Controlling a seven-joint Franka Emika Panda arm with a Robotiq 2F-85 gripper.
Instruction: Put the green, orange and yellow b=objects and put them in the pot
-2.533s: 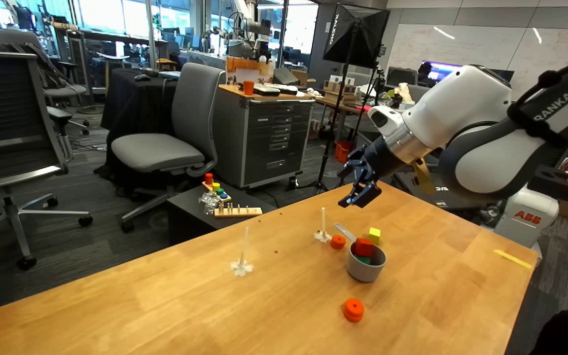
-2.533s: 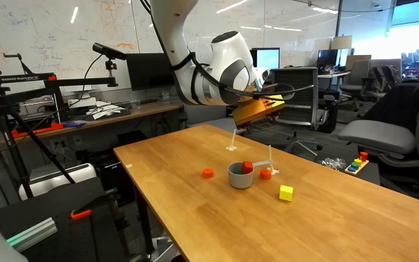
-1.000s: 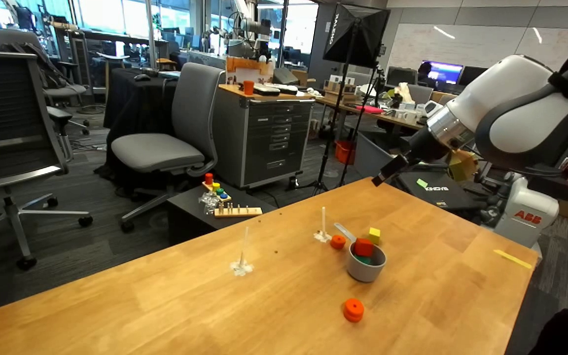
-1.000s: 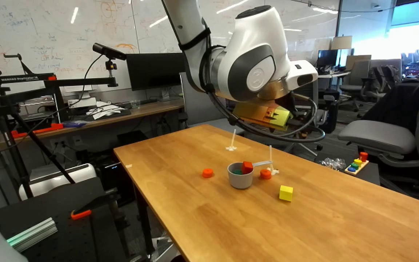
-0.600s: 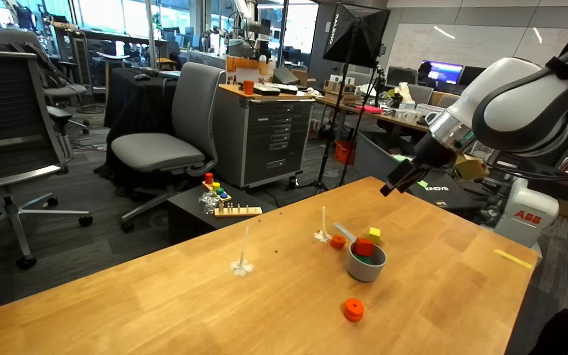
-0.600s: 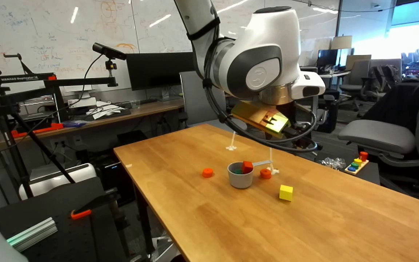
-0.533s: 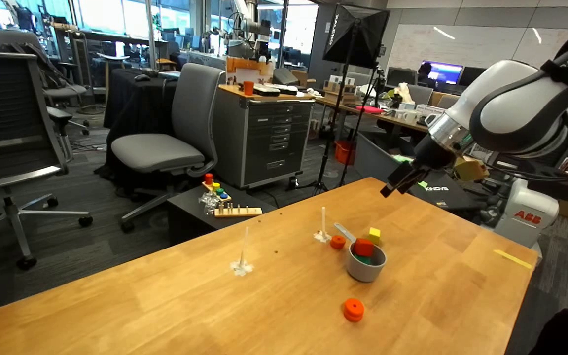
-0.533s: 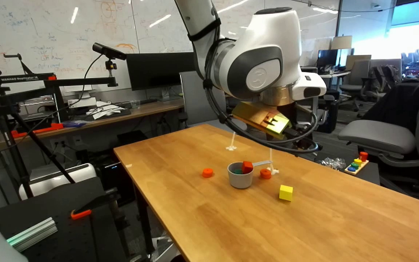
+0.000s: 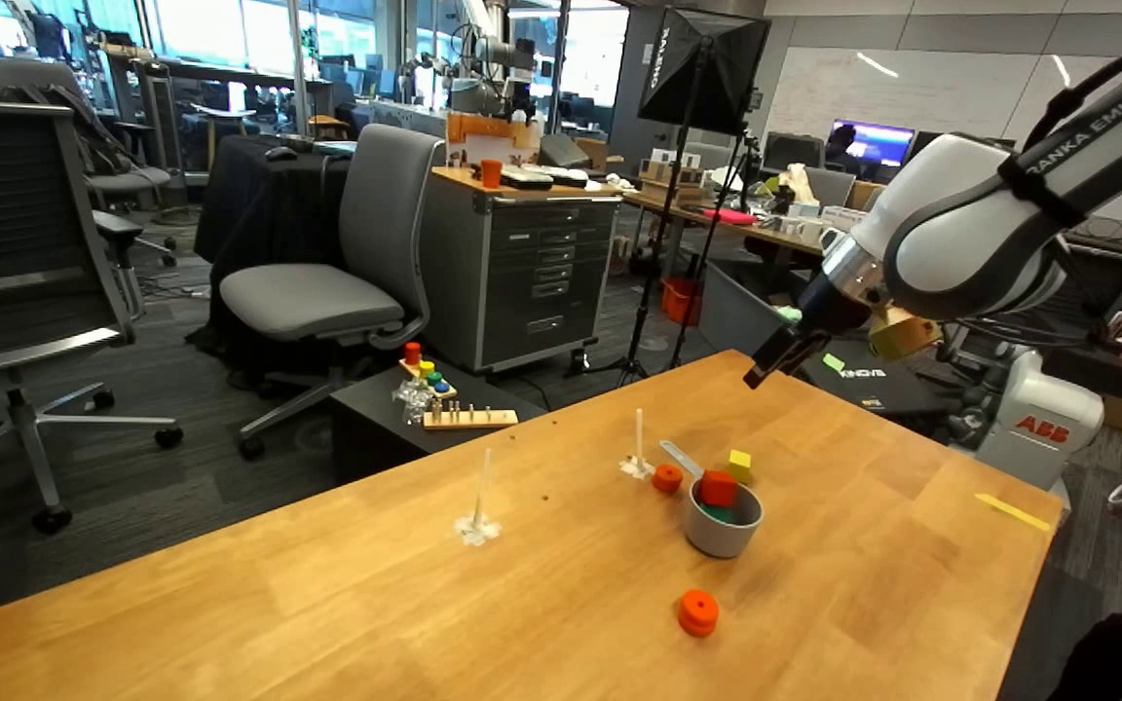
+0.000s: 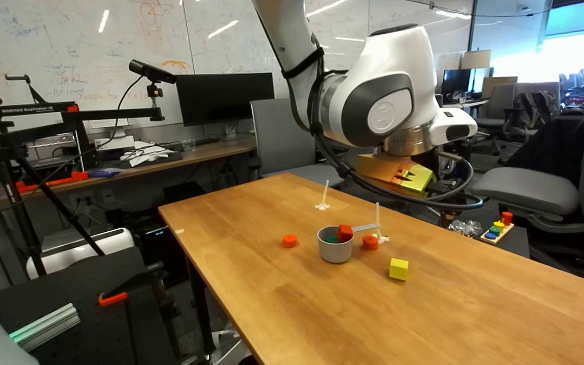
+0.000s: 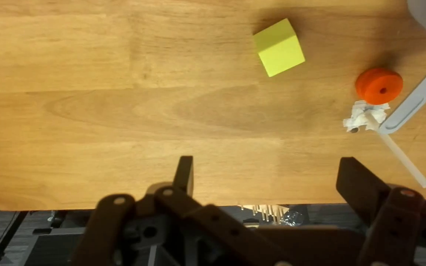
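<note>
Hovers above the wooden table (image 9: 327, 604) with the Robotiq gripper (image 11: 266, 167), spread wide at the jaws. Has on the wood a handled grey pot (image 10: 334, 252), near it a yellow cube (image 10: 398, 269), on either side grooved orange discs (image 10: 289, 241), inside a red-orange block (image 10: 344, 233) and half-hidden green piece (image 10: 331, 239).

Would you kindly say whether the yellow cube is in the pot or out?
Out: in an exterior view the yellow cube sits on the table, apart from the pot.
</note>
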